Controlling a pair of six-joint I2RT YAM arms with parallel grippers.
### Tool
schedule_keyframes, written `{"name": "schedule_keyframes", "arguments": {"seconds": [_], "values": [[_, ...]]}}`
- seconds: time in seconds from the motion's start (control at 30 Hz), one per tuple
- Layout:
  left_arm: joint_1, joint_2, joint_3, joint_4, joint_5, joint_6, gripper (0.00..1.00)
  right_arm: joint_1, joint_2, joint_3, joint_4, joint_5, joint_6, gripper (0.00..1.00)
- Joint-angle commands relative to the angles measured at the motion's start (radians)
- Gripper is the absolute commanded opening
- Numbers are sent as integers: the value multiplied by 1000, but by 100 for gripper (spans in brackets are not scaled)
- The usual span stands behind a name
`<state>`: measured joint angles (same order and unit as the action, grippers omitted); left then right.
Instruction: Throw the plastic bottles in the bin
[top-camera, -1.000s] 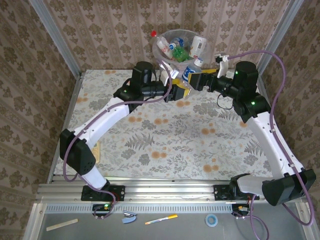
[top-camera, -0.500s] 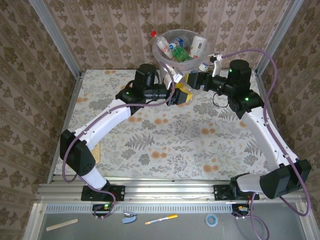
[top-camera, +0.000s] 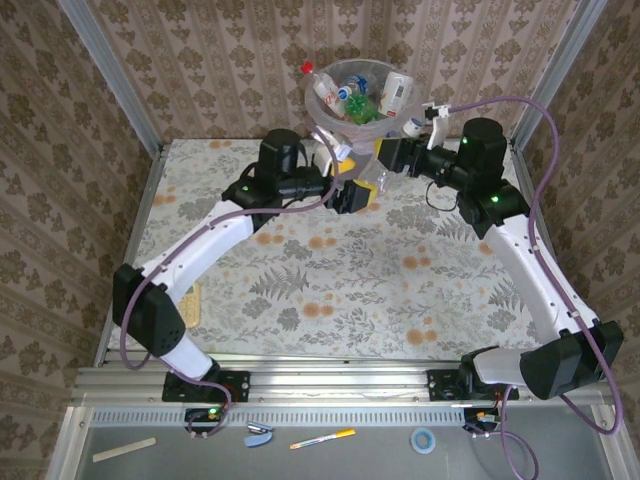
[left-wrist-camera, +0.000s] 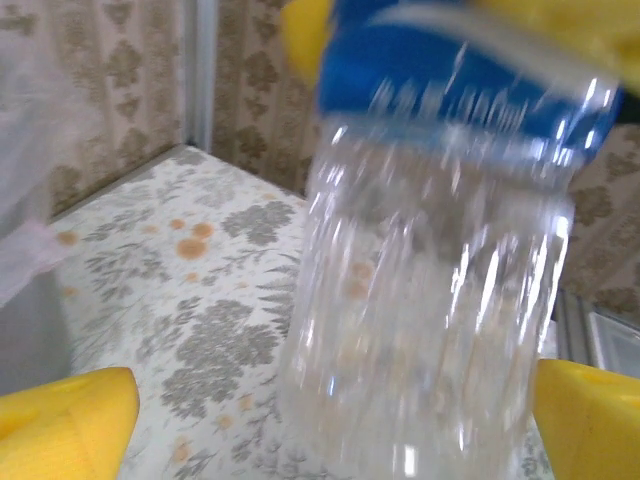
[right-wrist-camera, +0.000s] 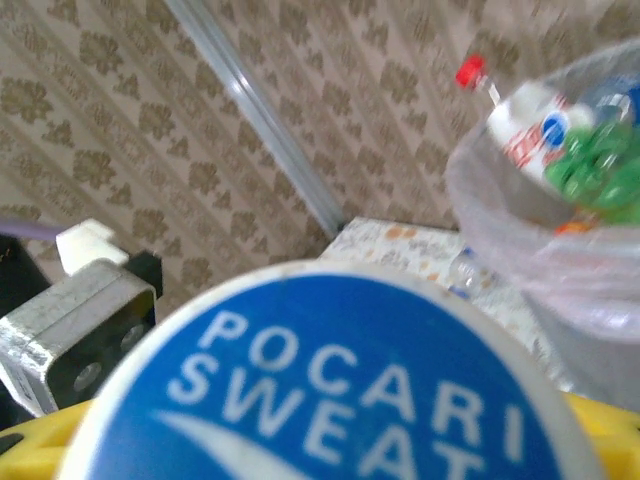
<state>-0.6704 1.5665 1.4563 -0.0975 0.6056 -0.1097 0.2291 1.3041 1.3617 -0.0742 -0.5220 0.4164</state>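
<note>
Both arms are reaching to the far side of the table, and the two tools meet just in front of the bin.

Left tool: stands wide. In the left wrist view its yellow fingertips sit at the bottom corners, with the bottle's clear body between them. I see a gap on each side and no contact.

Right tool: closed on the Pocari Sweat bottle at its blue label. The left wrist view shows my right yellow fingers wrapped over the top of the label. In the right wrist view the label lies close under the lens, with yellow showing at its lower edges.

Bottle: clear, ribbed, blurred in the left wrist view. It hangs above the flowered table surface and touches nothing below it. It is just beside the bin on the near side, outside the rim.

Bin: translucent, lined with a clear bag, standing at the far edge of the table against the wallpapered wall. It already holds several bottles:
- a red-capped bottle leaning over the left rim
- a green bottle near the middle
- a white-bodied bottle on the right

On the ledge in front of the arm bases lie a marker pen, a roll of tape and a wooden stick.
</note>
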Motion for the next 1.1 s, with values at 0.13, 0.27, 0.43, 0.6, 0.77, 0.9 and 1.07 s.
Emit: {"name": "schedule_keyframes", "arguments": {"seconds": [0.13,0.27,0.43,0.6,0.77,0.9,1.07], "values": [[83,-293,-155,1,-160,-45,100,2,-25,22,426,253,-147,38],[132,-439,-235,-62,-235,-48,100,9,14,16,681,347,-234,38],[192,-566,-324,-88,-299,-73,100,15,113,67,900,418,-301,36],[239,-603,-349,-110,-332,-85,100,40,184,125,977,463,-384,33],[266,-596,-338,-126,-328,-87,100,43,251,207,883,458,-377,33],[282,-583,-328,-136,-320,-87,100,42,353,363,615,451,-376,38],[296,-579,-320,-155,-325,-87,100,27,541,651,163,452,-371,73]]}}
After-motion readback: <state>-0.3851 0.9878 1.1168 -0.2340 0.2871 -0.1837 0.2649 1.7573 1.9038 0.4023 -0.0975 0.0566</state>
